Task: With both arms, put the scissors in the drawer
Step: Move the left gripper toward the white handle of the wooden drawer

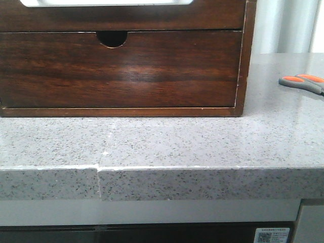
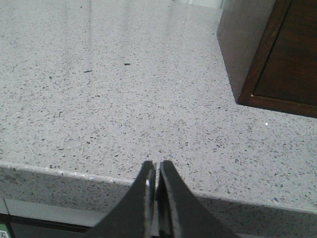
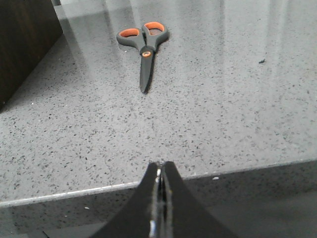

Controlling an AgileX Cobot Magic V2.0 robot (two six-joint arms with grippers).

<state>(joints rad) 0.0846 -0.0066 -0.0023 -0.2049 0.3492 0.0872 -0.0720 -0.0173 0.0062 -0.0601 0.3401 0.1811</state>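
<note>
The scissors (image 1: 302, 83), grey with orange-lined loops, lie closed on the speckled counter to the right of the wooden cabinet. In the right wrist view the scissors (image 3: 144, 45) lie far ahead of my right gripper (image 3: 162, 166), blades pointing toward it. That gripper is shut and empty over the counter's front edge. My left gripper (image 2: 156, 166) is also shut and empty over the front edge, left of the cabinet. The drawer (image 1: 121, 17) with the broad top cutout is closed, only its lower part showing at the top of the front view. Neither gripper shows in the front view.
Below it is a closed drawer with a half-round notch (image 1: 112, 39). The dark wooden cabinet (image 2: 267, 49) stands on the grey counter (image 1: 162, 142); its side shows in the right wrist view (image 3: 22, 44). The counter's front edge (image 1: 162, 169) has a seam.
</note>
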